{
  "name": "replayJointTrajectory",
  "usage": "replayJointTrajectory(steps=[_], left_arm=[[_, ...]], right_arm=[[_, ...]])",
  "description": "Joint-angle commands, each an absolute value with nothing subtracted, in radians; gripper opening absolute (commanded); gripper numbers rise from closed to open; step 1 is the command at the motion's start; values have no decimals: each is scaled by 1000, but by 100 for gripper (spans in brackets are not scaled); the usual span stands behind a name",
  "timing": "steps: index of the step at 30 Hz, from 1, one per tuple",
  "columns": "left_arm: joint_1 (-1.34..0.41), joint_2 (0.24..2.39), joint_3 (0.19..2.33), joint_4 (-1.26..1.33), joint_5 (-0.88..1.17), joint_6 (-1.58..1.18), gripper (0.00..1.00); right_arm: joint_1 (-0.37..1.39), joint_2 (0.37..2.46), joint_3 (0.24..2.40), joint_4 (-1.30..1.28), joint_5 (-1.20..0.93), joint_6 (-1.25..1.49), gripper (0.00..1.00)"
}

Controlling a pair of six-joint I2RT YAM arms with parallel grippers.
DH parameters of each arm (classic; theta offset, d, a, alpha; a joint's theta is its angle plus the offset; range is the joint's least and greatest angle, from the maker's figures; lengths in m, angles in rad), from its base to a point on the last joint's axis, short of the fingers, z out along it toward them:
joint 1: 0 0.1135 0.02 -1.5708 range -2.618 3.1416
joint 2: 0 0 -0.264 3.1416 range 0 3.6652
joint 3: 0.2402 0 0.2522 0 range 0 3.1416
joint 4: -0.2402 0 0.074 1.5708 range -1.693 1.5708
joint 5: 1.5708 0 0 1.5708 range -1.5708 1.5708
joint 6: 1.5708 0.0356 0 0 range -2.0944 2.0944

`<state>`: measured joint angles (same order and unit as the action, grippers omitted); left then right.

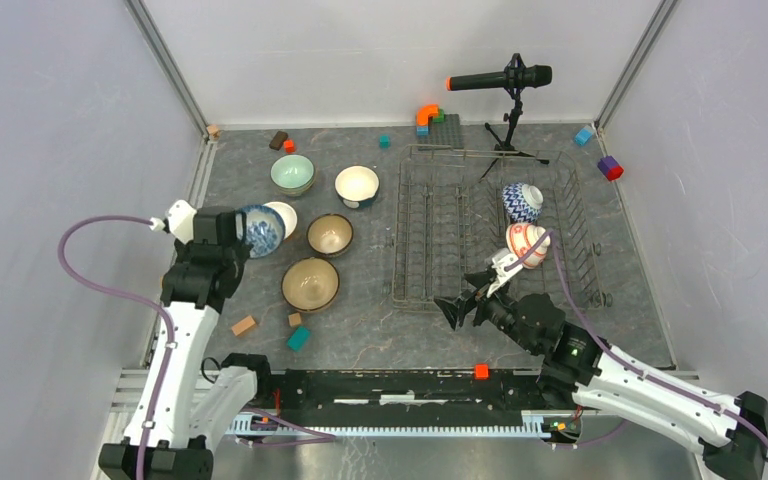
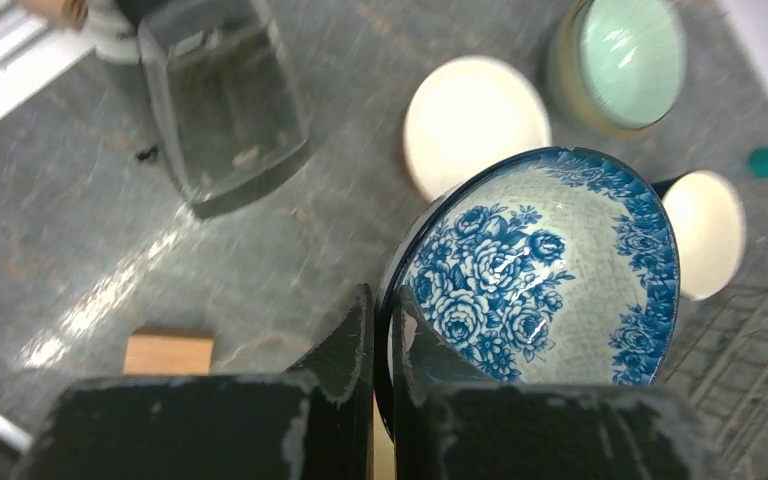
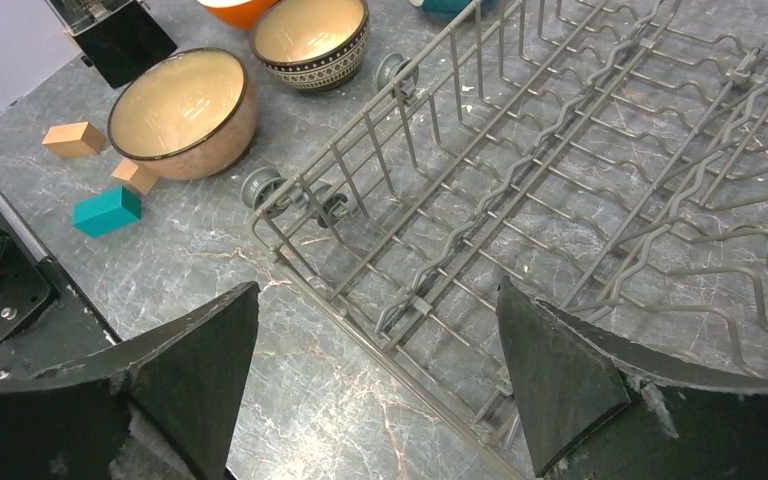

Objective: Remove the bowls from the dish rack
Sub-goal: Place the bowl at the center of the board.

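From my console the grey marbled table point(image 1: 380, 340) fills the top view. I take 12 o'clock as its far edge. The dish rack point(image 1: 440, 240) lies flat at about 3 o'clock from the table's centre.

The right gripper point(image 3: 385, 350) hovers over the rack's corner at 7 o'clock. Its jaws are spread wide and nothing is between them; through the gap I see only wire and tabletop. The left gripper point(image 2: 381, 320), out at 9 o'clock, is clamped tight on the rim of the blue floral bowl point(image 2: 545, 270), one finger inside and one outside. The bowl is tipped steeply on edge, and it clears the table.

Two bowls sit in the rack towards its 2 o'clock part: the zigzag bowl point(image 1: 523, 201), and the red-white bowl point(image 1: 526, 243) just beside it at its 6 o'clock.

The other bowls stand upright on the table at 9 to 10 o'clock from the rack. The brown speckled bowl point(image 1: 311, 283) is nearest me. At its 12 o'clock is the dark striped bowl point(image 1: 330, 235), and at 10 to 11 o'clock of that one sits the orange bowl point(image 1: 283, 213), just beside the held bowl. Farther out are the pale green bowl point(image 1: 292, 173) and the cream bowl point(image 1: 357, 185).

A teal block point(image 1: 298, 338) and a tan block point(image 1: 244, 325) lie near the speckled bowl at 6 to 8 o'clock.
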<state>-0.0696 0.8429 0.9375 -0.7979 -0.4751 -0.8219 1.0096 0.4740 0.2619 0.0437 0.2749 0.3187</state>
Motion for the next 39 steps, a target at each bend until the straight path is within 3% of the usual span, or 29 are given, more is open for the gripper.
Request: replayJointTrajectory(steps=[1, 24, 39], left_arm=[[-71, 801, 861, -878, -423, -917, 2], [-69, 686, 597, -943, -603, -1233, 2], [-70, 760, 489, -911, -587, -1426, 2]], right_arm=[[1006, 485, 281, 78, 258, 314, 93], [1006, 485, 274, 52, 240, 344, 92], [1006, 468, 269, 27, 244, 361, 92]])
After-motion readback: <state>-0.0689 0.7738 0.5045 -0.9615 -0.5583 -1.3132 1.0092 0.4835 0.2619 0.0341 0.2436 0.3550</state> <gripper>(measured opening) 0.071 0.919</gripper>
